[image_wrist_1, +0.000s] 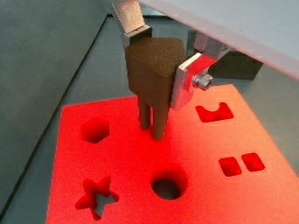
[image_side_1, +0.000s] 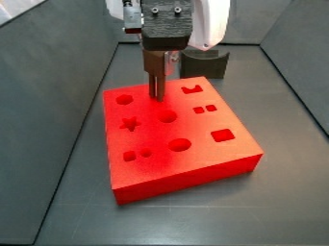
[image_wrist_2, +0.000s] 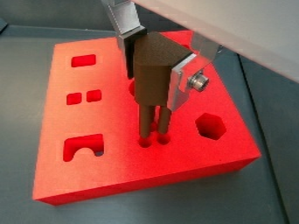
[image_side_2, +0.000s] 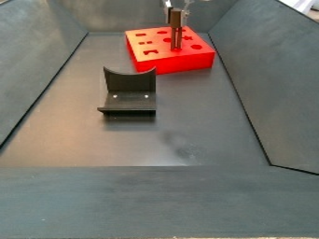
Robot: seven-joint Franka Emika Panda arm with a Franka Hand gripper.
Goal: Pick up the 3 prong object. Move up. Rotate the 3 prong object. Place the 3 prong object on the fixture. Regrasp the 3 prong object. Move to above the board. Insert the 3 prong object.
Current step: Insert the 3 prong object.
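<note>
My gripper (image_wrist_1: pixel 158 61) is shut on the brown 3 prong object (image_wrist_1: pixel 152 74), prongs pointing down. It also shows in a wrist view (image_wrist_2: pixel 149 74) and in both side views (image_side_1: pixel 160 53) (image_side_2: pixel 178 23). The prong tips are just above the red board (image_wrist_1: pixel 128 179) at its small holes (image_wrist_2: pixel 152 138), not yet in them. The board shows in the other views too (image_wrist_2: pixel 117 166) (image_side_1: pixel 193 163) (image_side_2: pixel 193 58). The dark fixture (image_side_2: pixel 127 93) stands empty on the floor, apart from the board, and shows behind the board in a side view (image_side_1: pixel 206 65).
The board has hexagon (image_wrist_1: pixel 94 131), star (image_wrist_1: pixel 97 196), circle (image_wrist_1: pixel 169 185), crown (image_wrist_1: pixel 212 112) and two-rectangle (image_wrist_1: pixel 242 164) cutouts around the prongs. Dark sloping walls (image_side_2: pixel 50 65) enclose the grey floor (image_side_2: pixel 174 140).
</note>
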